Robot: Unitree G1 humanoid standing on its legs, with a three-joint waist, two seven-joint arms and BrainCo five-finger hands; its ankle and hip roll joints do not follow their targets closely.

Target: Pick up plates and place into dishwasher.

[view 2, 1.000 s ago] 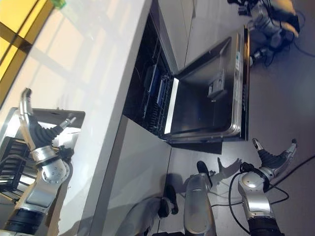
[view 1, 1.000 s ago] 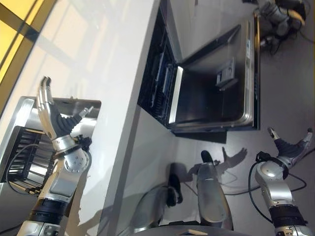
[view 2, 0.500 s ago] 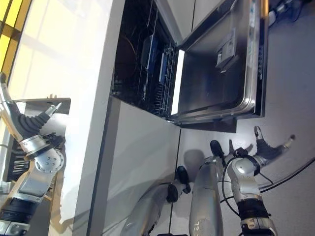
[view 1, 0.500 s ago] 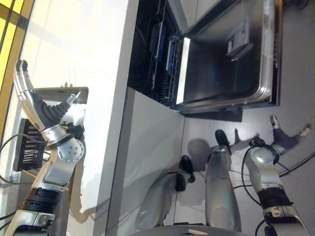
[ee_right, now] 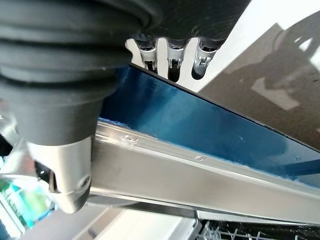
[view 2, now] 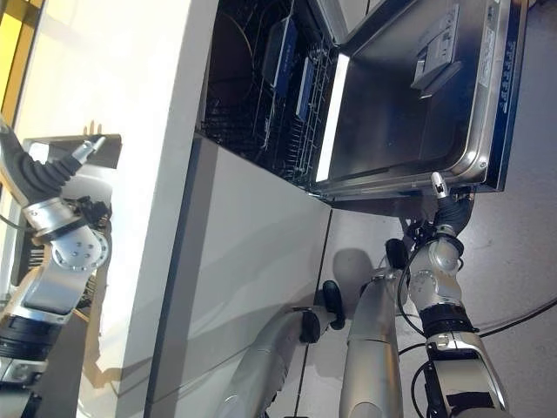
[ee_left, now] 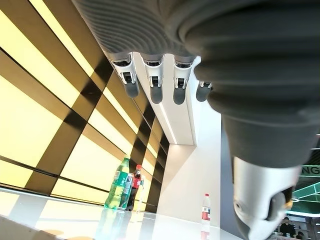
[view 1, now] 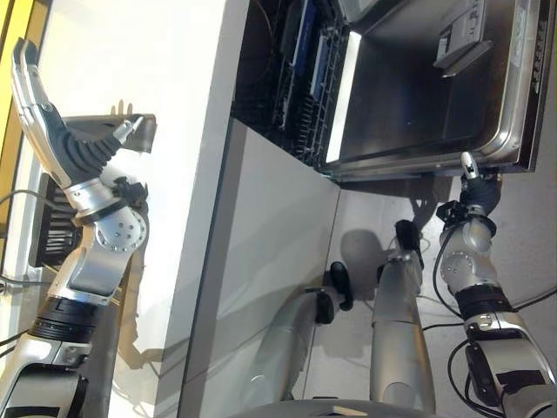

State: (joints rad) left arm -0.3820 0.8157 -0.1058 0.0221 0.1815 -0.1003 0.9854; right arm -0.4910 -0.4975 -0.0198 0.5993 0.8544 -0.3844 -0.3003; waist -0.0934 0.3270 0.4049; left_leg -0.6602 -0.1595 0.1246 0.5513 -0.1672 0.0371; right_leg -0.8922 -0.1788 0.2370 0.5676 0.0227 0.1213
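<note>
My left hand (view 1: 59, 144) is raised flat above the white counter (view 1: 157, 78), fingers straight, holding nothing. My right hand (view 1: 477, 185) reaches under the outer edge of the dishwasher (view 1: 305, 78)'s lowered steel door (view 1: 418, 96), fingers straight and empty. Blue parts show in the wire rack (view 1: 300, 117) inside. Open grey floor (view 1: 540, 252) lies beyond the door's rounded corner

I can't make out what sits in the dishwasher (view 1: 300, 78) racks; they are too dark and crowded. My right hand (view 1: 474, 187) reaches under the open door's (view 1: 435, 96) edge, fingers open there. The drying rack (view 1: 54, 231) is largely covered by my left arm.
</note>
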